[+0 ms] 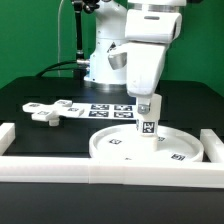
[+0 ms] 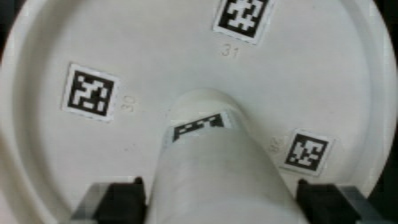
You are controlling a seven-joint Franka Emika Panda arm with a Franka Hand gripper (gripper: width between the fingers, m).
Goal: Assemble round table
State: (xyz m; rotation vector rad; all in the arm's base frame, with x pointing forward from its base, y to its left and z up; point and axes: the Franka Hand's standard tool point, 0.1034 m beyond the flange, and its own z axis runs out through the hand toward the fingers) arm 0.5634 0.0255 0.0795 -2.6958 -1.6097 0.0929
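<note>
White rail nearest you set back from the table's front edge; behind it your end effector grips the cylinder leg upright on the round disc

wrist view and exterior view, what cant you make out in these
1. Leg far end: wrist view, hidden by the leg's own body, so no telling whether it touches the disc.
2. Disc centre: both views, covered by the leg.
3. Gripper fingers: wrist view, cut off by the picture's edge.
4. Foot tags: exterior view, too small to read.
</note>
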